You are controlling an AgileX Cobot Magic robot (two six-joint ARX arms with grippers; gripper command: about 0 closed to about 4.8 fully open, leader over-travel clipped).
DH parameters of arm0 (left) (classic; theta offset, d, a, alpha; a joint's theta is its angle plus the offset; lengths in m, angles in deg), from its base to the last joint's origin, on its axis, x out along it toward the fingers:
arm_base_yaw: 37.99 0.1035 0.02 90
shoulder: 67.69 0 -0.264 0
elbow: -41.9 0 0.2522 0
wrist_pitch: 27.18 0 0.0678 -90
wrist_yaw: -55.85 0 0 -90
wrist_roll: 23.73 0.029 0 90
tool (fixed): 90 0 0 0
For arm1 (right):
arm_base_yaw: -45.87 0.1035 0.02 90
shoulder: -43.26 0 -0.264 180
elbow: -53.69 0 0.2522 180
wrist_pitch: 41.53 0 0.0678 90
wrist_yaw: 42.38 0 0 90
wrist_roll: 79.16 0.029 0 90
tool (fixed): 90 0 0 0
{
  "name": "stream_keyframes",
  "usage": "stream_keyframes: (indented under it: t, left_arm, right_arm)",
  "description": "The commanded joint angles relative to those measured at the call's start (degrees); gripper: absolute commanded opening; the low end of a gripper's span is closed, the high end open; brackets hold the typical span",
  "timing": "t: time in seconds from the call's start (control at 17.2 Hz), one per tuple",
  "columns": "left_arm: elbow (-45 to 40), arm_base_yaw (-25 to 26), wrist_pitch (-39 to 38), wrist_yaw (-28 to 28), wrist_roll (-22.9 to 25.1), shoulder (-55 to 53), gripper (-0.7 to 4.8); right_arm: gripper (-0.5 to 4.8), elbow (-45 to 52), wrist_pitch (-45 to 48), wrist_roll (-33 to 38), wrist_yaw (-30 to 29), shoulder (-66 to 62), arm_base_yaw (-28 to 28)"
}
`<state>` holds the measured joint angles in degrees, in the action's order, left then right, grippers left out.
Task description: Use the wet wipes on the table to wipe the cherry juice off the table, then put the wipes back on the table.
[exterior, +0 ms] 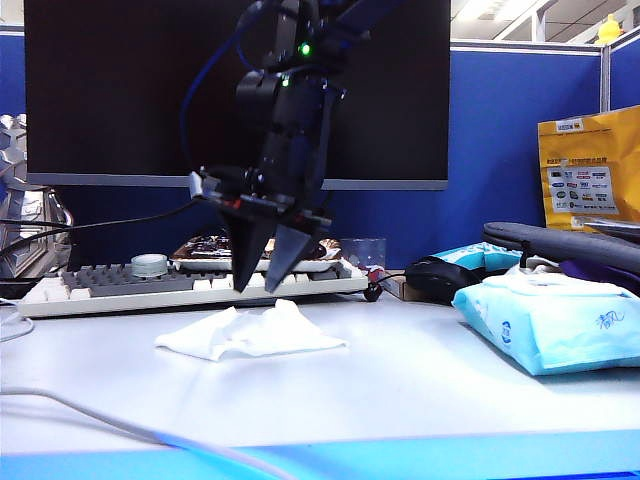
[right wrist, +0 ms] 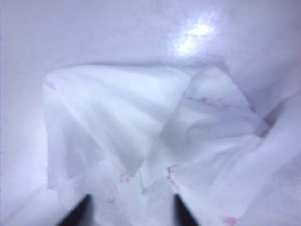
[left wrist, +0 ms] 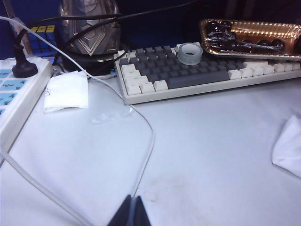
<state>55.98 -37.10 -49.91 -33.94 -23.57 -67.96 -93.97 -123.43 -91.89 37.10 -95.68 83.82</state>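
The wet wipes point(exterior: 250, 333) lie crumpled on the pale table point(exterior: 420, 380), in front of the keyboard. My right gripper point(exterior: 262, 278) hangs point-down just over their back edge, fingers spread. From the right wrist the white sheet point(right wrist: 141, 122) fills the view, and the right gripper point(right wrist: 131, 209) is open, with the sheet lying loose under its dark fingertips point(right wrist: 80, 209). Cherry juice shows only as pink-red streaks point(right wrist: 202, 100) on the sheet. My left gripper point(left wrist: 133, 209) is shut, low over the table point(left wrist: 211, 155) at the near left. One corner of the wet wipes point(left wrist: 288, 146) shows there.
A keyboard point(exterior: 190, 285) with a tape roll point(left wrist: 189, 52) on it runs along the back. Behind it is a tray of cherries point(left wrist: 249, 35). A light blue wipes pack point(exterior: 550, 320) and a mouse point(exterior: 440, 275) sit at the right. A white cable point(left wrist: 141, 155) loops across the left side.
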Motion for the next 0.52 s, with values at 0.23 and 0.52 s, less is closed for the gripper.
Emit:
stream_keyframes:
  t: [0.23,0.52]
  left_arm:
    - [0.0,0.0,-0.8,0.0,-0.2,0.2,-0.03]
    - [0.0,0.0,-0.8,0.0,-0.2,0.2,-0.03]
  right_arm:
    - [2.84,0.0,8.9,0.0,-4.5,-0.9,2.1]
    - [2.93,-0.1,9.2,0.5,1.6,-4.1,3.7]
